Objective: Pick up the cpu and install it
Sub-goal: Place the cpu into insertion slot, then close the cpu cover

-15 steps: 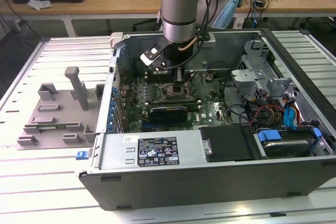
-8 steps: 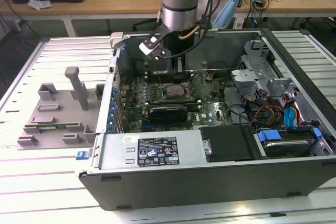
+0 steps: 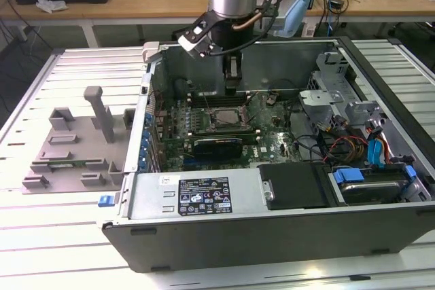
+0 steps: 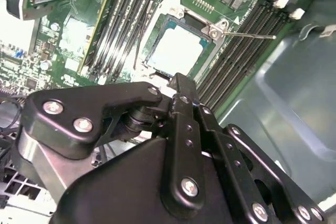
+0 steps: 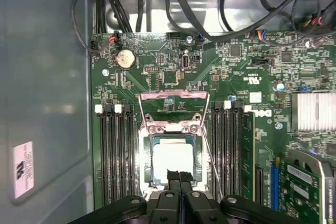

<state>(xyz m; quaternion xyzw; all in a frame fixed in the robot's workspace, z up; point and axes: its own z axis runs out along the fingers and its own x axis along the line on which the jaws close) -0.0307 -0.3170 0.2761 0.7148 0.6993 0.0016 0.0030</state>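
- Hanging low over the motherboard [image 5: 236, 61], the gripper [image 5: 179, 174] has its two black fingers drawn together, tips side by side with only a thin seam between them. Nothing is pinched there.
- Just beyond those tips lies the cpu [image 5: 170, 161], its bright silver top flat inside the square socket frame [image 5: 148, 157]. Both wrist views show it seated there. The tips sit over its near edge, but I cannot tell whether they touch it.
- At the far side of the socket the load plate [image 5: 173, 98] stands flipped up. The thin retention lever [image 5: 211, 158] runs free alongside the frame, unlatched.
- Rows of memory slots [image 5: 113, 156] flank the socket on both sides. Farther out on the board are a coin cell battery [image 5: 125, 59] and a pale finned heatsink [image 5: 314, 111].
- In the exterior view the arm reaches straight down into the open computer case [image 3: 272, 225]. A grey plastic fixture [image 3: 75, 147] sits on the slatted table [image 3: 68, 242] at the exterior view's left, right beside the case.
- Judged from this, the pick-up and the placing into the socket look done, since the chip lies square and level in its seat. The socket is not yet clamped, with the plate up and the lever loose, so the install reads as unfinished.
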